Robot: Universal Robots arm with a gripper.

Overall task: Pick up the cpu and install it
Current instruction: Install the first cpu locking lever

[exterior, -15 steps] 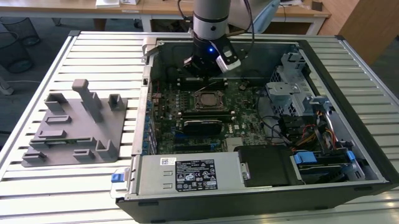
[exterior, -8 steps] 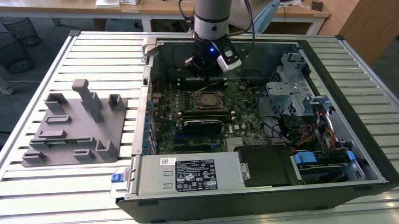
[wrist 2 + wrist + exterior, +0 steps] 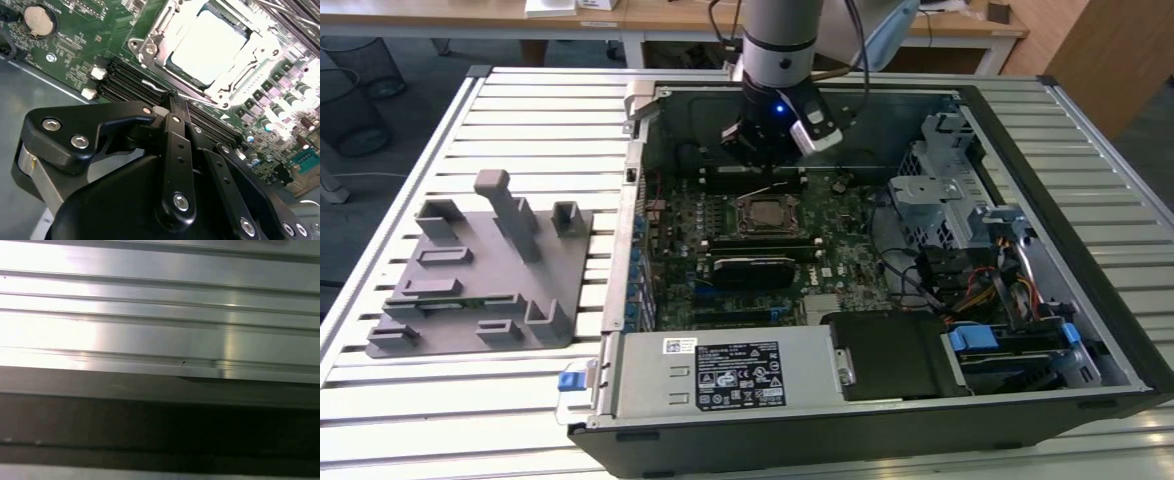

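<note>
hovering gripper [image 3: 172, 100] fingers [image 3: 175, 145] together, empty; cpu [image 3: 207, 45] seated in socket [image 3: 150, 47]

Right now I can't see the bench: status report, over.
Gripper above the motherboard, beside socket. Cpu seated in socket. Nothing in the way.

The gripper [image 3: 767, 150] hung inside the open computer case [image 3: 1014, 140], just above the motherboard [image 3: 847, 255], with the case walls closing in the space around it. The socket frame [image 3: 150, 47] ringed the cpu [image 3: 210, 42]. A drive cage [image 3: 941, 195] and cables [image 3: 974, 290] crowded the exterior view's right side. The fixture plate [image 3: 460, 300] sat well apart on the slatted surface [image 3: 534, 110].
</note>
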